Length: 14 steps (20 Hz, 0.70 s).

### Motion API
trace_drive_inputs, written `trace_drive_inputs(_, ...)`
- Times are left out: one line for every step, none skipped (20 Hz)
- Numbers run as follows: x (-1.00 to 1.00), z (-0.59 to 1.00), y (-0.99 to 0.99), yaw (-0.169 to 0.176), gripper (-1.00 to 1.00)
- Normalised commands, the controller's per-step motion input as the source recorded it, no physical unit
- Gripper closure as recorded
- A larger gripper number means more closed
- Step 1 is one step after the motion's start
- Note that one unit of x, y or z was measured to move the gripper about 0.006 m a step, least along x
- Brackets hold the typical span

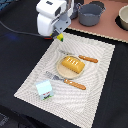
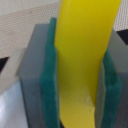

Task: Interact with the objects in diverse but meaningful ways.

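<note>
Banana (image 2: 82,60), yellow, fills the wrist view, pinched between the tool's (image 1: 59,36) green pads (image 2: 50,80), lifted above the placemat's (image 1: 100,65) far edge for carrying. Bread loaf (image 1: 72,65) rests mid-mat.

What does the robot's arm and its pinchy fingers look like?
The arm is chunky and white with rounded edges, and a black cable runs off toward the exterior view's left. Up close, the gripper has grey, blocky fingers with bumpy dark green pads lining their inner sides.
</note>
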Motion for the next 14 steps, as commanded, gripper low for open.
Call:
trace_drive_inputs(-0.34, -0.10, -0.54, -0.141, 1.00)
trace_drive_inputs(-0.20, -0.12, -0.60, -0.139, 1.00)
trace_drive_inputs(-0.18, -0.15, -0.61, -0.136, 1.00)
trace_drive_inputs(-0.20, -0.16, -0.58, -0.144, 1.00)
trace_drive_inputs(-0.19, -0.18, -0.58, -0.140, 1.00)
trace_drive_inputs(-0.14, -0.19, -0.55, -0.155, 1.00)
trace_drive_inputs(-0.01, -0.17, -0.44, -0.207, 1.00)
trace_drive_inputs(0.00, -0.17, -0.43, -0.201, 1.00)
trace_drive_inputs(0.00, -0.18, -0.37, -0.185, 1.00)
trace_drive_inputs(0.00, -0.17, -0.40, -0.166, 1.00)
trace_drive_inputs(0.00, -0.19, -0.40, -0.147, 1.00)
trace_drive_inputs(0.00, -0.21, -0.35, -0.130, 1.00)
trace_drive_inputs(0.07, -0.24, -0.27, -0.110, 1.00)
trace_drive_inputs(0.09, -0.26, -0.12, -0.089, 1.00)
